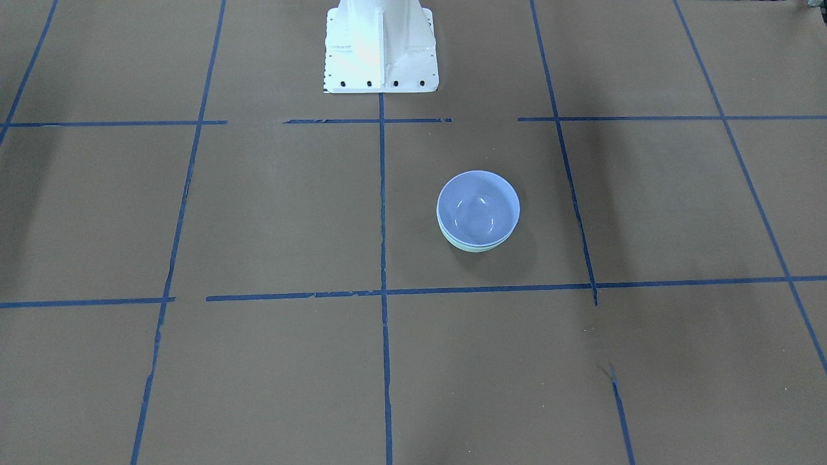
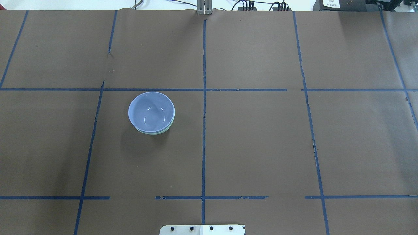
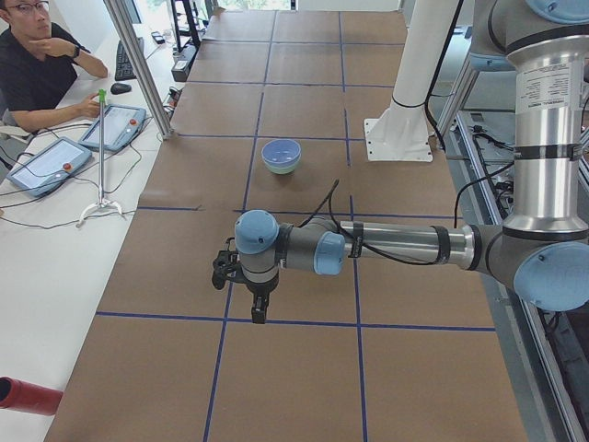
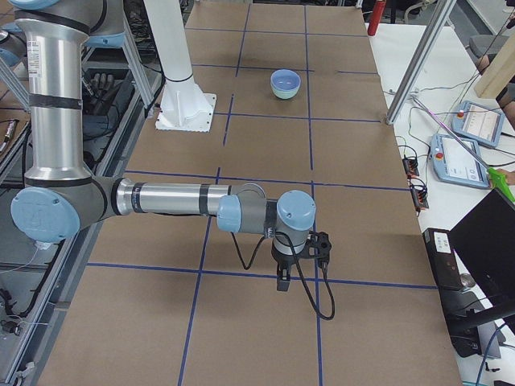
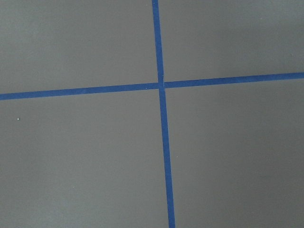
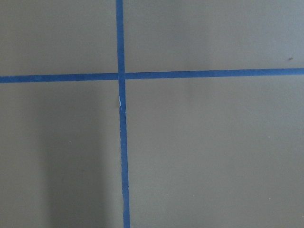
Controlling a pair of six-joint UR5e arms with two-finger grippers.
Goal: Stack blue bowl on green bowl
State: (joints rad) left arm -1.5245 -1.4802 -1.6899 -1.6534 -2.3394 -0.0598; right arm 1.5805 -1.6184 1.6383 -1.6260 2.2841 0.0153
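The blue bowl (image 1: 478, 206) sits nested inside the green bowl (image 1: 475, 247), whose mint rim shows just under it. The stack stands on the brown table left of centre in the overhead view, blue bowl (image 2: 151, 111) over green bowl (image 2: 157, 133). It also shows in the exterior left view (image 3: 281, 152) and the exterior right view (image 4: 285, 80). My left gripper (image 3: 258, 311) hangs over a tape line far from the bowls. My right gripper (image 4: 283, 281) hangs at the other end. I cannot tell whether either is open or shut. Both wrist views show only table and tape.
The white robot pedestal (image 1: 380, 51) stands at the table's robot side. An operator (image 3: 37, 64) sits by tablets (image 3: 112, 125) and a thin stand (image 3: 101, 157). A red cylinder (image 3: 26, 396) lies at a corner. A laptop (image 4: 491, 241) and pendants (image 4: 459, 157) are on the same side table.
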